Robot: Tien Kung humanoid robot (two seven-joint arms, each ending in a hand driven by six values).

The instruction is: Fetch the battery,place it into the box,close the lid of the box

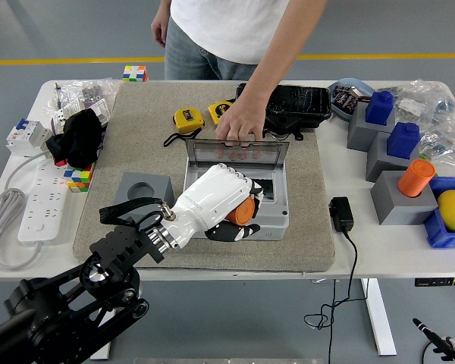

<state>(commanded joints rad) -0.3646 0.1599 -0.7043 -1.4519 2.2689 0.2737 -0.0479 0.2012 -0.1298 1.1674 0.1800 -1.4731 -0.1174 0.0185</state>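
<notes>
The left robot hand (221,203) reaches in from the lower left and hangs over the open grey box (277,221), its white fingers (239,182) curled around the orange battery (243,211), which sits just above the box's front part; whether the battery touches the box floor is hard to tell. The box rests on a tan mat (311,250) on the bench (379,254). Left of the box stands a grey holder block (142,191) with a round socket. At the box's far edge, its clear lid (239,153) stands raised, and a person's hand (241,123) rests on the lid's top rim. Just beyond the box lie two yellow tape measures (188,118).
</notes>
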